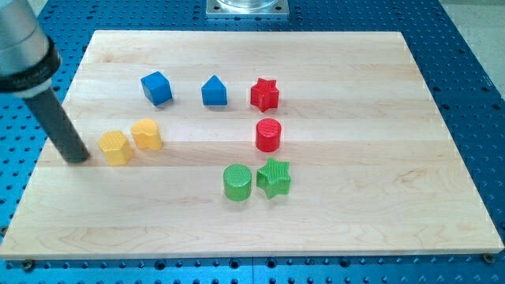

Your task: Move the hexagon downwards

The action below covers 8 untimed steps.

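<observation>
The yellow hexagon (116,147) lies on the left part of the wooden board (355,205). A yellow heart-like block (147,134) sits just to its upper right, close to it or touching. My tip (78,160) rests on the board a short way to the view's left of the hexagon, at about the level of its lower edge, with a small gap between them. The dark rod slants up to the view's upper left corner.
A blue cube (156,87), a blue house-shaped block (214,91) and a red star (265,94) stand in a row near the top. A red cylinder (268,135) is below the star. A green cylinder (237,182) and a green star (274,177) sit side by side lower down.
</observation>
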Each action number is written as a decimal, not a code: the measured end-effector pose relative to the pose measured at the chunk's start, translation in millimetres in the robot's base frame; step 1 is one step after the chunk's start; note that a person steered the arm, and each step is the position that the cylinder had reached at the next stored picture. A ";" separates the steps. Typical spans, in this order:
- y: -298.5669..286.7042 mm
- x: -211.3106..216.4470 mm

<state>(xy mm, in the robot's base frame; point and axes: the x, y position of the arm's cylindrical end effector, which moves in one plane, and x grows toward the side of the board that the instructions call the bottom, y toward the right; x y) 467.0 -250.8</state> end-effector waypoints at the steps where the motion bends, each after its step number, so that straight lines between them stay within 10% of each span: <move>1: 3.0 -15.5; 8: 67.2 0.0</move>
<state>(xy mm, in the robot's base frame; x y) 466.9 -183.6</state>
